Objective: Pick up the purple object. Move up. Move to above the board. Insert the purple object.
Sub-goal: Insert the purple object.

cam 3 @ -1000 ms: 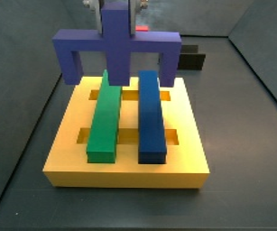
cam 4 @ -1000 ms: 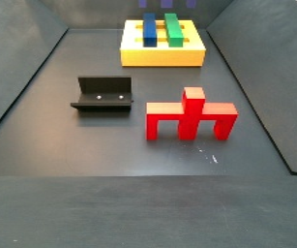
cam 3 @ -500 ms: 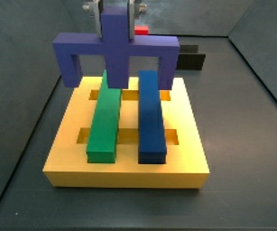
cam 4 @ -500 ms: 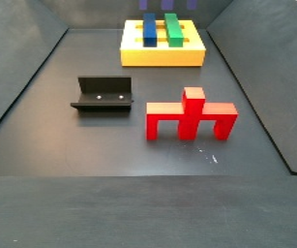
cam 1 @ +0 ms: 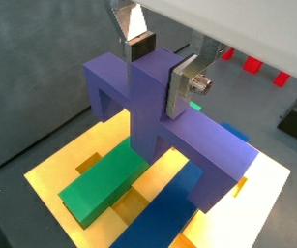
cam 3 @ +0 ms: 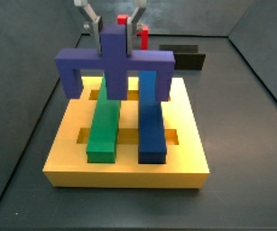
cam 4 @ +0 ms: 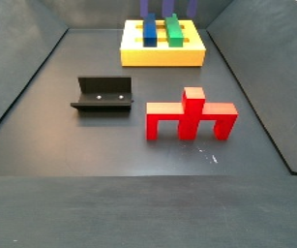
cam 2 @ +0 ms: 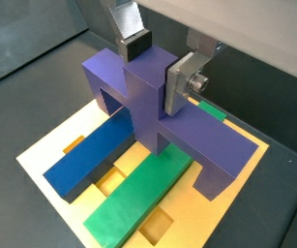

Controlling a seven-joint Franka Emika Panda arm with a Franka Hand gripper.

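Gripper (cam 1: 160,64) clamped on the central post of the purple object (cam 1: 158,116), silver fingers (cam 2: 183,82) pressing the post from two sides in both wrist views. In a side view the gripper (cam 3: 110,25) sits at about 12 o'clock of the frame, purple object (cam 3: 113,68) hanging under it.

Near to far in that side view: front edge of the board (cam 3: 128,170) at 6 o'clock; on top the green bar (cam 3: 103,126) and dark-blue bar (cam 3: 151,126) lying side by side, running front to back; then the purple arch above their far ends, legs pointing down at the board's far slots. The leg tips are not in the slots yet; the legs are still well above the yellow surface. Behind the board, at about 1 o'clock, a dark fixture (cam 3: 184,58).

In a side view from the opposite end: red piece (cam 4: 190,114) at centre right, fixture (cam 4: 102,95) at 9 o'clock of it, board (cam 4: 163,56) far back at 12 o'clock.

Step judged: over the board, insertion in hand. Next move calls for straight descent, legs kept square to the slots, bar crossing both laid bars, then release once seated.
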